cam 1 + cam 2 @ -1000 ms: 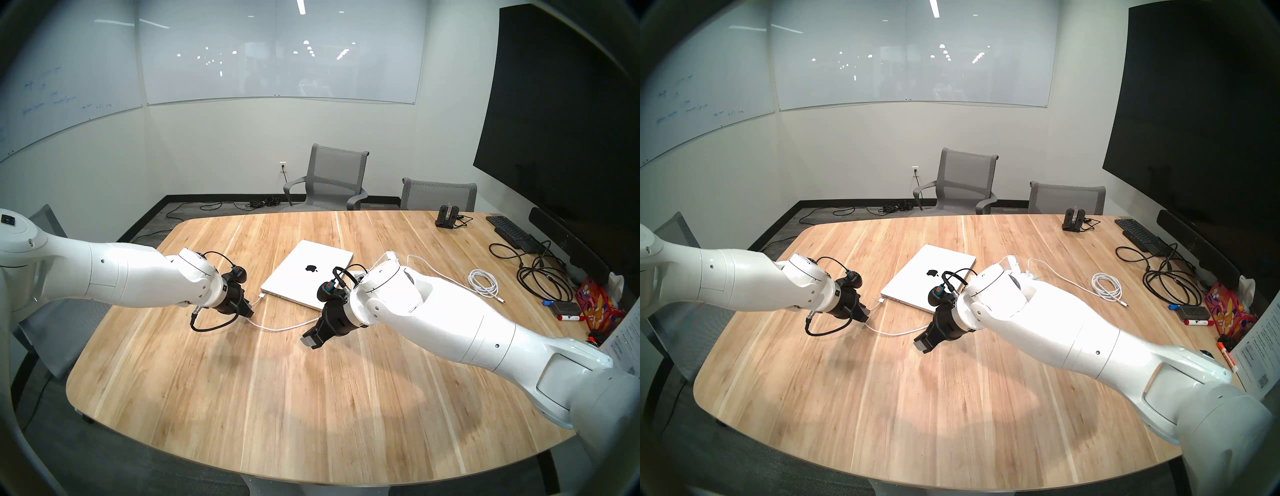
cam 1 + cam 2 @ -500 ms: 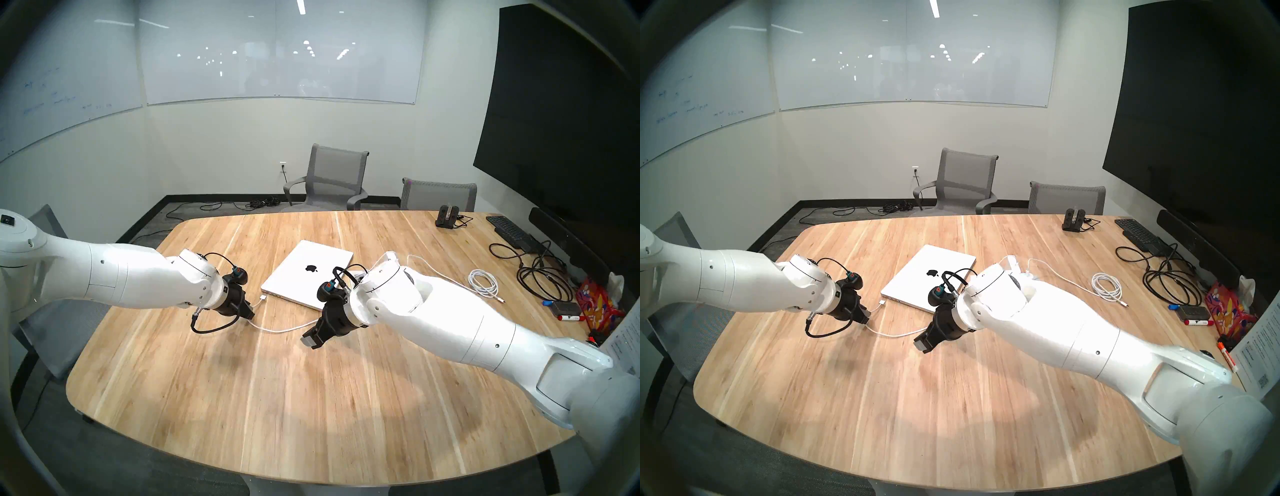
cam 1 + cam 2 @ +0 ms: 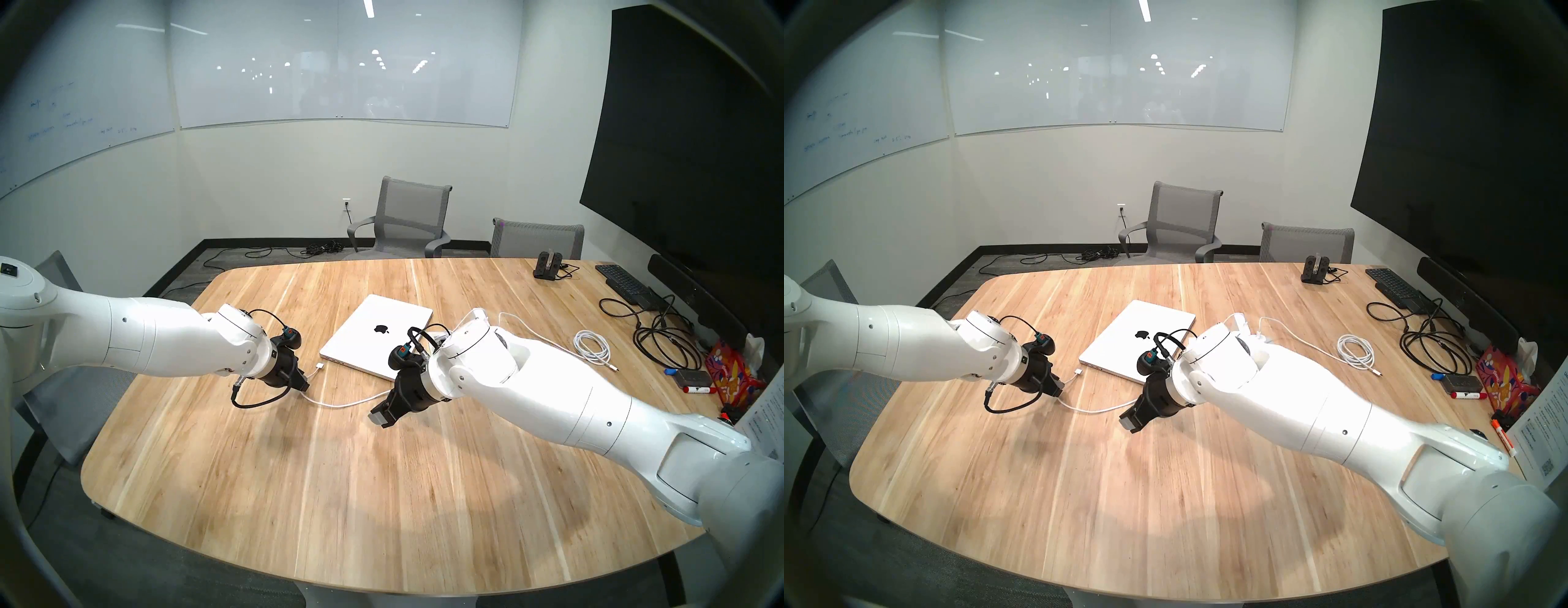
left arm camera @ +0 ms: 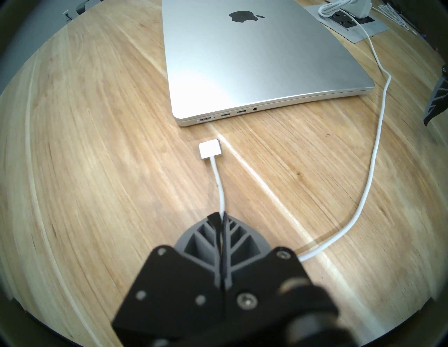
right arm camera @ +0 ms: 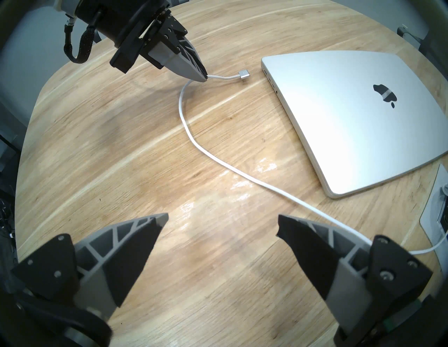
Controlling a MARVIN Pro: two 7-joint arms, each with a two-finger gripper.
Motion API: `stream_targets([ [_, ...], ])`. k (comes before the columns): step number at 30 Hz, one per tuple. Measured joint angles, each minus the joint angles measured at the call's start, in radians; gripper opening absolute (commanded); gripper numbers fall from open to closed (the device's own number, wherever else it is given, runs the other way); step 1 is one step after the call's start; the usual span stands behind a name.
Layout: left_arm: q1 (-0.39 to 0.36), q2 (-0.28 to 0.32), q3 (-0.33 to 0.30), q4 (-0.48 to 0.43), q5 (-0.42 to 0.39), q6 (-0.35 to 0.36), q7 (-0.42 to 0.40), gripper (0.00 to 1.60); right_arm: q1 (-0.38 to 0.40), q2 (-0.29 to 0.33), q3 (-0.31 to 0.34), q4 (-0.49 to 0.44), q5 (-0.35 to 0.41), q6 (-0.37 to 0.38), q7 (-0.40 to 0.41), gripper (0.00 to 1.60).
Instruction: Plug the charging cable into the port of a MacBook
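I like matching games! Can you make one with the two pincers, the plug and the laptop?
Things:
1. left pincer
2. right pincer
3. plug
4. MacBook

States:
A. wide open, holding nothing
B. lid closed, flat on the table
C. shut on the white charging cable
D. just short of the laptop's ports, not plugged in

Pairs: 1-C, 2-A, 3-D, 4-B

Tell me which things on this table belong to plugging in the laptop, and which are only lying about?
Belong to the job:
- charging cable
- MacBook
- left gripper, shut on the cable

Just lying about:
- coiled white cable
- black keyboard
- black cables
- red marker
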Motion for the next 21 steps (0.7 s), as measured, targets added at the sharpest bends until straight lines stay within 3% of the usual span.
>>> stream_targets([
  [21, 0.000, 0.001, 0.000, -0.001, 0.000, -0.004, 0.007, 0.00, 0.000, 0.000, 0.000, 0.000, 0.000, 0.000, 0.000, 1.60],
])
